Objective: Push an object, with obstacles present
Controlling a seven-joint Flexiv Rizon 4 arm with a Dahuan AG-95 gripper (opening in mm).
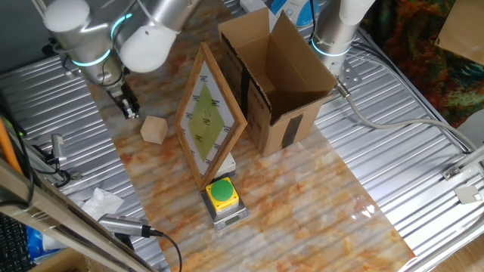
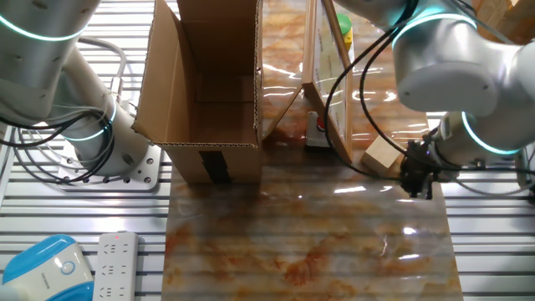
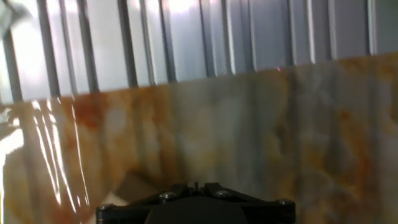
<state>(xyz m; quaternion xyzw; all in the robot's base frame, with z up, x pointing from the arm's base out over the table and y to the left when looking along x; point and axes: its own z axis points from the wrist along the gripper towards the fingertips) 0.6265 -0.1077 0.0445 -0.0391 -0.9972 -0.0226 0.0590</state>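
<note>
The object, a small light-tan wooden cube (image 1: 153,129) (image 2: 383,155), rests on the marbled mat beside the lower left edge of the framed board. My gripper (image 1: 131,111) (image 2: 416,182) hangs low over the mat a short way to the cube's left in one fixed view, apart from it. Its fingers are pressed together with nothing between them. In the hand view only the gripper's (image 3: 194,185) dark base shows, along the bottom edge, above mat and ridged metal. The obstacles are the cardboard box (image 1: 276,83) (image 2: 205,84), the wooden-framed board (image 1: 210,115) (image 2: 322,79) and the yellow-green button (image 1: 222,193).
The mat (image 1: 302,196) lies on a ridged metal table (image 1: 45,106). A second robot base (image 1: 333,34) (image 2: 104,138) stands behind the box. Cables, crumpled paper (image 1: 102,201) and a power strip (image 2: 117,263) lie around the mat's edges.
</note>
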